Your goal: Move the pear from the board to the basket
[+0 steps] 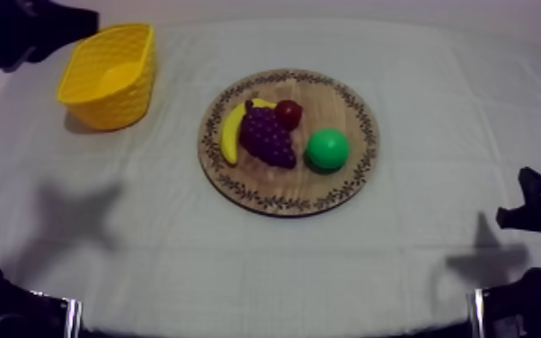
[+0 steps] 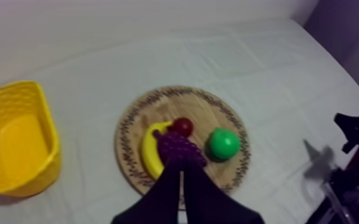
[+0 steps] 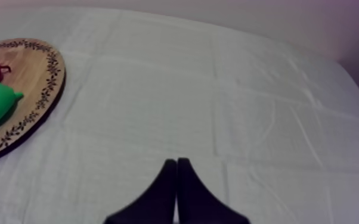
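Top view: pear (image 1: 327,148) on the wooden board (image 1: 341,193) looks smooth, light, slippery; I'd pinch its widest belly. My left gripper (image 2: 180,171) and right gripper (image 3: 176,161) are closed, empty.

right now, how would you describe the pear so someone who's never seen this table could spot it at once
Find the round wooden board in the middle of the table. The pear sits on the board's half away from the yellow basket, next to the bunch of grapes and the small red fruit. It is the only green thing there; its neighbours are purple, red and yellow.
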Tool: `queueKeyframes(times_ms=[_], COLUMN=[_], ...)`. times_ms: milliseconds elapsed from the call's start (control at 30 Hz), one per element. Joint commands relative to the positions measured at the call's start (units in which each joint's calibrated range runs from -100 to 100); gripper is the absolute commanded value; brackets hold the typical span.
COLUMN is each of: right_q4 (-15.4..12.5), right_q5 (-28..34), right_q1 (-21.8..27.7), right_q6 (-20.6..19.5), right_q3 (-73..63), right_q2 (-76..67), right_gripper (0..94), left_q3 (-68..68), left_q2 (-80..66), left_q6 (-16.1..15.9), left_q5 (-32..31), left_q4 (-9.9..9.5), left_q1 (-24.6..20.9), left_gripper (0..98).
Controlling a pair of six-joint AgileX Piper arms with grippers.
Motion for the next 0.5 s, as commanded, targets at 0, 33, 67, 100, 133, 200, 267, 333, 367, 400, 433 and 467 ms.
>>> queueKeyframes(times_ms=[0, 33, 67, 100, 133, 200, 267, 333, 367, 400, 433, 467], right_q4=[0.00, 0.00, 0.00, 0.00, 0.00, 0.00, 0.00, 0.00, 0.00, 0.00, 0.00, 0.00], right_q5=[0.00, 0.00, 0.00, 0.00, 0.00, 0.00, 0.00, 0.00, 0.00, 0.00, 0.00, 0.00], right_q1=[0.02, 0.02, 0.02, 0.02, 0.02, 0.02, 0.02, 0.02, 0.02, 0.02, 0.02, -0.01], right_q6=[0.01, 0.01, 0.03, 0.04, 0.03, 0.02, 0.02, 0.01, 0.01, 0.01, 0.01, 0.01], right_q3=[0.03, 0.03, 0.03, 0.03, 0.03, 0.03, 0.03, 0.03, 0.03, 0.03, 0.03, 0.03], right_q2=[0.01, 0.01, 0.01, 0.01, 0.01, 0.01, 0.01, 0.01, 0.01, 0.01, 0.01, 0.01], right_gripper=[0.3, 0.3, 0.3, 0.3, 0.3, 0.3, 0.3, 0.3, 0.3, 0.3, 0.3, 0.3], left_q3=[-3.65, -4.56, -5.36, -5.99, -6.56, -7.57, -8.50, -9.47, -10.04, -10.64, -11.32, -12.04], left_q2=[6.73, 8.54, 10.30, 12.00, 13.65, 16.84, 19.95, 22.99, 24.52, 26.06, 27.60, 29.17], left_q6=[1.79, 2.58, 3.36, 4.12, 4.77, 5.58, 5.85, 5.83, 5.79, 5.73, 5.70, 5.70], left_q5=[0.62, 0.98, 1.30, 1.57, 1.76, 1.76, 1.33, 0.73, 0.44, 0.17, -0.05, -0.22], left_q4=[-0.08, -0.08, 0.00, 0.14, 0.37, 1.11, 2.13, 3.29, 3.87, 4.41, 4.90, 5.33], left_q1=[2.66, 3.35, 3.96, 4.50, 4.94, 5.59, 6.01, 6.33, 6.50, 6.69, 6.88, 7.11], left_gripper=[0.2, 0.2, 0.2, 0.2, 0.2, 0.2, 0.2, 0.1, 0.1, 0.1, 0.1, 0.1])
